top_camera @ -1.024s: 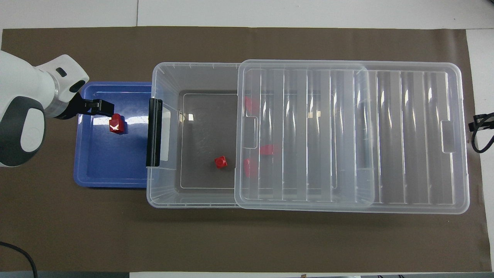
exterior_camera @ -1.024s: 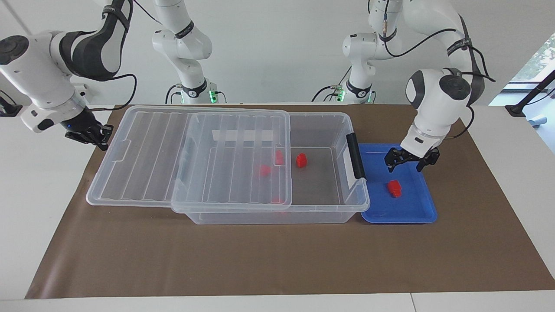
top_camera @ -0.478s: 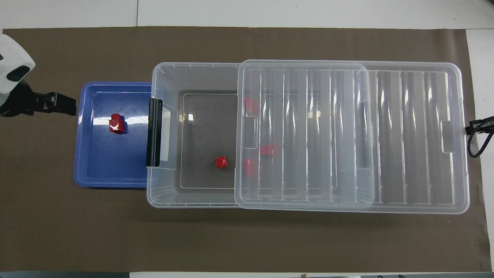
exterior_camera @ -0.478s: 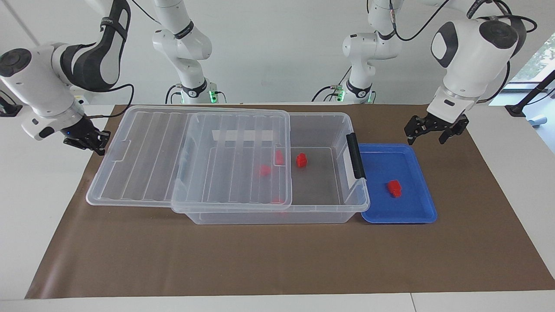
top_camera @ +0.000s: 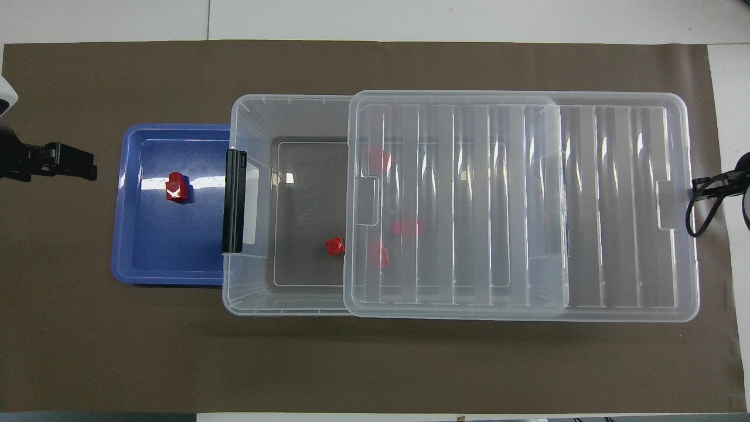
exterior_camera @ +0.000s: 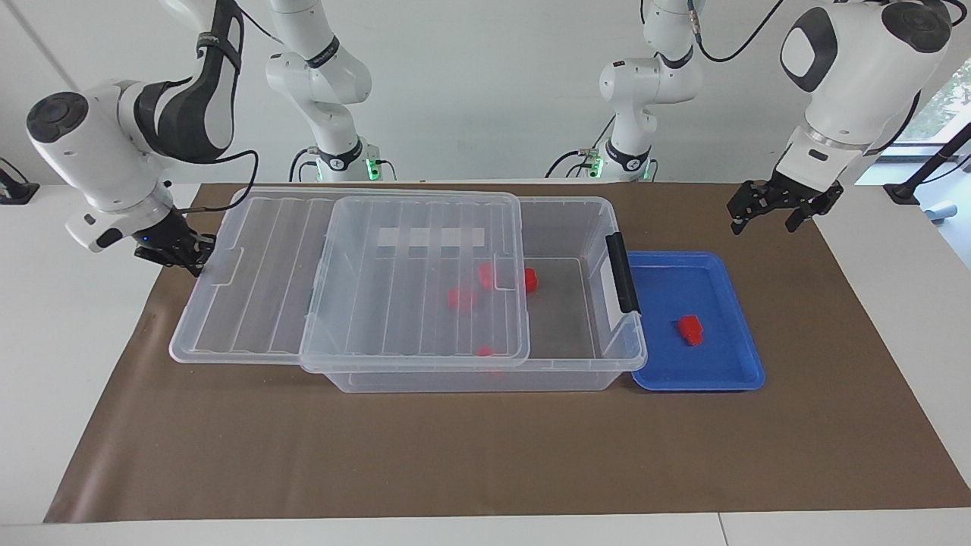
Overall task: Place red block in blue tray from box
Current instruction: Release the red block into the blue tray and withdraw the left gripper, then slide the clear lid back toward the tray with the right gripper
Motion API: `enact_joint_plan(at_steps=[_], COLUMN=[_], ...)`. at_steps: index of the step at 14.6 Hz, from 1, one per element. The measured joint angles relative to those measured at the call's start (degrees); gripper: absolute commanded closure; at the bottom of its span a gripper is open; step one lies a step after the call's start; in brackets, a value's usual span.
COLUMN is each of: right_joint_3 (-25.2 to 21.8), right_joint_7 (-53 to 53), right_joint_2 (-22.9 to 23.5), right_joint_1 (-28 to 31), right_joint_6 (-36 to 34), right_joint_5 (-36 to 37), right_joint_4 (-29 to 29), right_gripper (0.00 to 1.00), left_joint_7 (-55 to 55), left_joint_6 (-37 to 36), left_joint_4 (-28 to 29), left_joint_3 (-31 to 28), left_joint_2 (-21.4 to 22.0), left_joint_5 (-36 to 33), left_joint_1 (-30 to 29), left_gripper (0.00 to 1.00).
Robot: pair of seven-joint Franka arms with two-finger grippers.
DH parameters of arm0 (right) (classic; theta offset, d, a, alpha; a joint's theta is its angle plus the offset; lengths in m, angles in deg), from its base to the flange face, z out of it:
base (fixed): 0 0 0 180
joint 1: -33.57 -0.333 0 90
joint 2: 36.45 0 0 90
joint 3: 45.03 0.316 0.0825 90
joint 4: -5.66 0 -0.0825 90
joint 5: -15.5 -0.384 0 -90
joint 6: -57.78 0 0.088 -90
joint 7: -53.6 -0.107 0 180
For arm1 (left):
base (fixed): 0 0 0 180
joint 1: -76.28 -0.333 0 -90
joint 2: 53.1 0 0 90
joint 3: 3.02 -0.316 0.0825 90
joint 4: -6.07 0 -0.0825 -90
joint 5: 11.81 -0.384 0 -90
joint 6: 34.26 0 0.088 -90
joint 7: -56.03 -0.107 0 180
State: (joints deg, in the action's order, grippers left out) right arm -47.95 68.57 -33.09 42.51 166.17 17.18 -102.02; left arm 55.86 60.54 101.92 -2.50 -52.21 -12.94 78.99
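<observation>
Overhead view shows the blue tray (top_camera: 146, 258) lying flat on the brown table mat (top_camera: 375, 363), its long side touching the handle end of the box (top_camera: 252, 117). One red block (top_camera: 177, 187) rests alone on the tray floor, clear of the rim and apart from both grippers. The left gripper (exterior_camera: 781, 205) hangs in the air over bare mat just off the tray's end toward the left arm's side, its jaws spread and holding nothing; the red block lies well apart from those jaws, with the tray rim between. The box holds four more red blocks: one (top_camera: 335, 246) sits in the uncovered part of the box floor, right at the lid's edge, and three (top_camera: 406, 227) show faintly through the lid (top_camera: 515, 205). The lid rests slid partway along the box, covering most of it and overhanging the end toward the right arm, leaving the portion by the black handle (top_camera: 234, 200) uncovered. The right gripper (exterior_camera: 176, 251) is at the lid's overhanging end, right against its edge; whether its jaws are pinched on that edge cannot be told. A white strip label (exterior_camera: 428, 237) shows through the lid on the box wall nearer to the robots.
</observation>
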Motion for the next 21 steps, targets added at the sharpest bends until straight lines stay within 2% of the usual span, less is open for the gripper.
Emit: enact_joint_plan(at_steps=[13, 21], right_joint_3=[0.2, 0.2], right_joint_7=[-19.4, -22.7], right_joint_2=[-0.6, -0.9], right_joint_1=[-12.8, -14.7], right_joint_6=[0.0, 0.0], right_joint_5=[-0.1, -0.1], right_joint_4=[-0.9, -1.1], right_gripper=[1.00, 1.00], left_joint_7=[0.0, -2.2], left_joint_6=[-0.3, -2.9], left_joint_4=[0.8, -0.5], left_joint_3=[0.2, 0.3], left_joint_2=[0.5, 0.5], left_joint_5=[2.3, 1.5], left_joint_1=[0.0, 0.0], left_gripper=[0.00, 0.00])
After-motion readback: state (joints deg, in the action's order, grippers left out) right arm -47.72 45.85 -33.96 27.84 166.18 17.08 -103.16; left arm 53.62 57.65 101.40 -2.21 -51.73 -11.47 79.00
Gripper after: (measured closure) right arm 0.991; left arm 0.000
